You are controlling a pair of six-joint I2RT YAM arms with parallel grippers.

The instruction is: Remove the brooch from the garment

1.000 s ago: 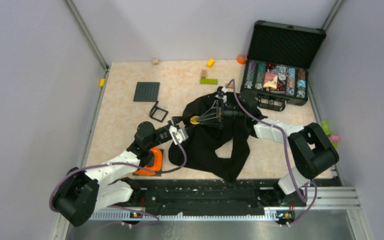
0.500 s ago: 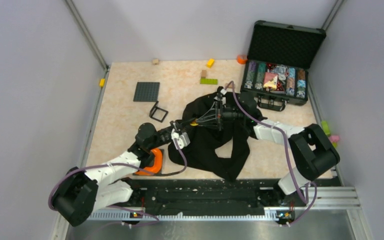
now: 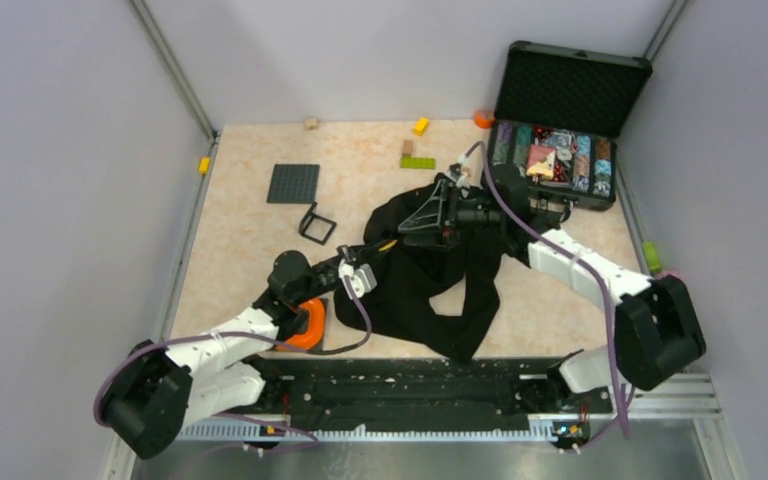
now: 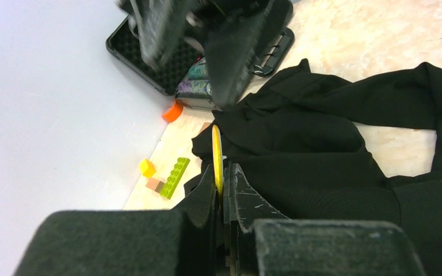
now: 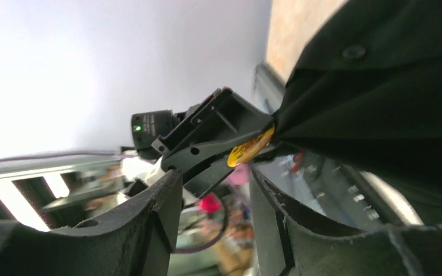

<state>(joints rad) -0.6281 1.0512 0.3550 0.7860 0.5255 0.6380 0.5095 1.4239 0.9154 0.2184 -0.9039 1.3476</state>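
The brooch (image 3: 388,243) is a small round yellow disc, pinned at the left edge of the black garment (image 3: 430,290). My left gripper (image 3: 380,248) is shut on it. In the left wrist view the brooch (image 4: 216,152) stands edge-on between the closed jaws of that gripper (image 4: 221,172), with the garment (image 4: 322,155) beyond. In the right wrist view the garment (image 5: 380,103) pulls into a point at the brooch (image 5: 250,148). My right gripper (image 5: 214,172) is open and empty, raised over the garment just right of the brooch (image 3: 410,225).
An open black case (image 3: 560,150) of coloured chips stands at the back right. A dark baseplate (image 3: 292,183) and a black frame (image 3: 317,222) lie left of the garment, a green brick (image 3: 418,162) and a yellow brick (image 3: 421,126) behind it. An orange object (image 3: 307,320) sits under my left arm.
My right gripper has drawn back to the right and up, away from the brooch. My left gripper keeps hold of the brooch, and the cloth stays stretched toward it.
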